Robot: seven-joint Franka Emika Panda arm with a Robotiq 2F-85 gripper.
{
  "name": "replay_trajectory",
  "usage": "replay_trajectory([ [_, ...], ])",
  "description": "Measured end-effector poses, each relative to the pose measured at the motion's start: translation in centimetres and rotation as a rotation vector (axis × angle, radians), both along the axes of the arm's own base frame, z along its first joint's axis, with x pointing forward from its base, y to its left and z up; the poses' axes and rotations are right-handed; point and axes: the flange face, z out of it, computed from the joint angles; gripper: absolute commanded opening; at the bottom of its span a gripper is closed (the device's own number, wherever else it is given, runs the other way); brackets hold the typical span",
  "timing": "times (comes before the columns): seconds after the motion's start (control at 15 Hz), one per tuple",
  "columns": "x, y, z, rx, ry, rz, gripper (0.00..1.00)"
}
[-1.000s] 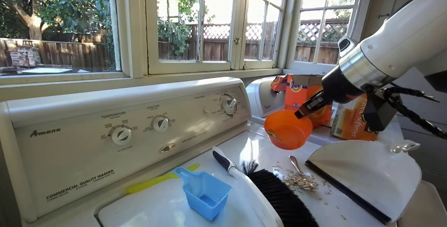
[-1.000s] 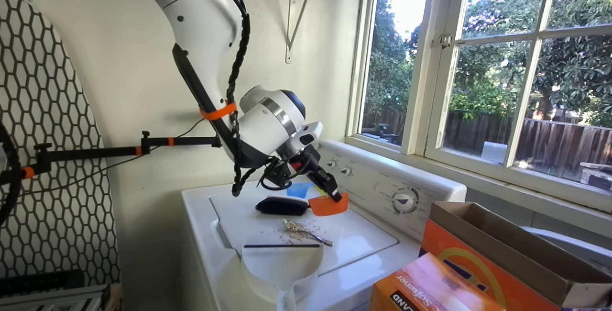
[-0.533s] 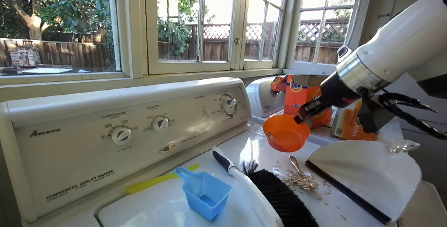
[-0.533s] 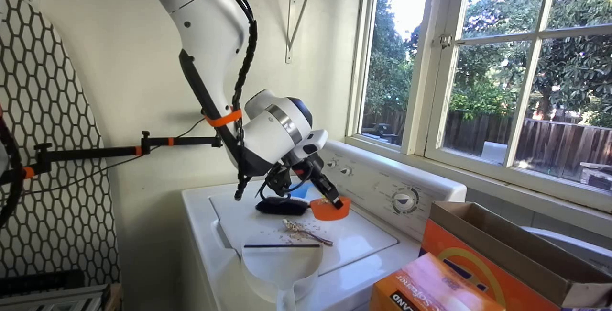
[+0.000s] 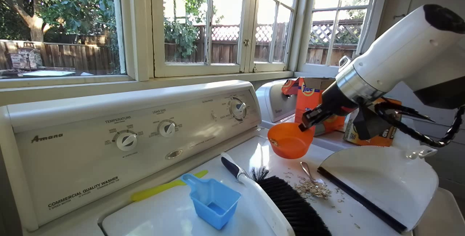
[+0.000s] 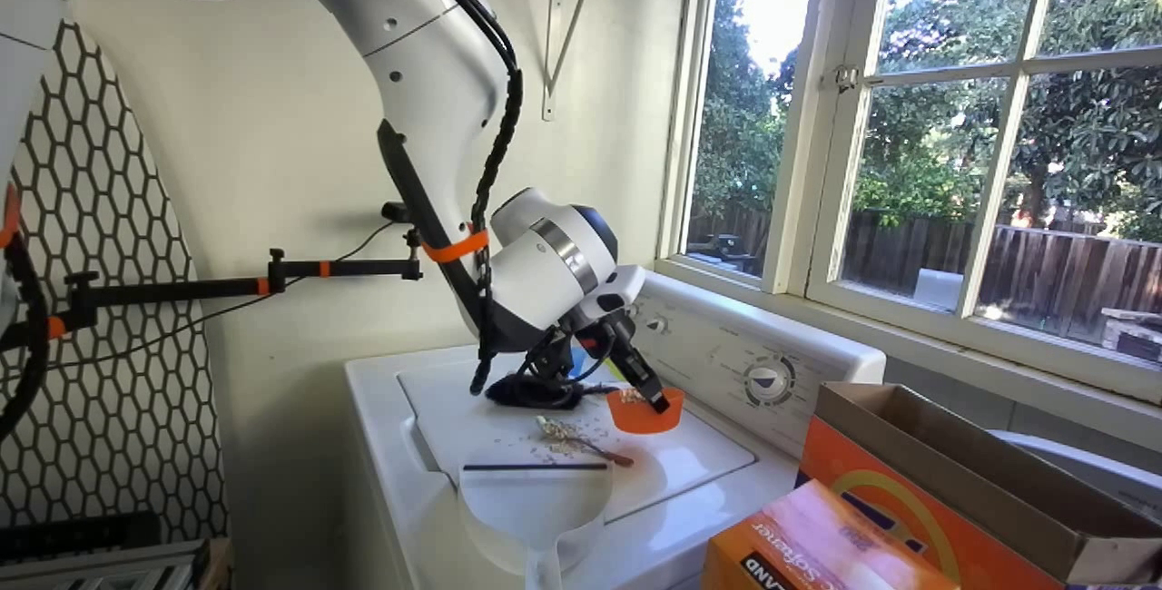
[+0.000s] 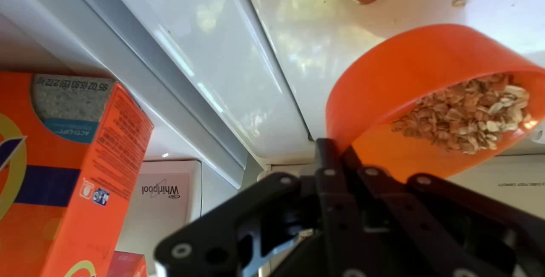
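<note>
Bowl [image 5: 290,144] held at rim

Gripper [image 7: 339,150] is pinching the orange rim narrowly; flakes [image 7: 466,117] are sitting inside. Bowl is hanging over the washer lid [image 6: 674,466], near its back edge, toward the corner nearest the Tide box [image 5: 306,102].

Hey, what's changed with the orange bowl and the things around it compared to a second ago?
The orange bowl has moved lower in both exterior views, with some sideways shift, and the robot arm came down with it. The tool kept its grip on the bowl; nothing was newly taken hold of or let go. The spoon, loose flakes, brush, dustpan and blue scoop stayed put.
</note>
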Motion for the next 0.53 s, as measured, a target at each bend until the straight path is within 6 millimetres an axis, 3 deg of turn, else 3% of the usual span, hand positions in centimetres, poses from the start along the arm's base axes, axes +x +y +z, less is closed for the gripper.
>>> replay_trajectory([
  [0.53,2.4,0.3,-1.3,0.019,-0.001,-0.022,0.01],
])
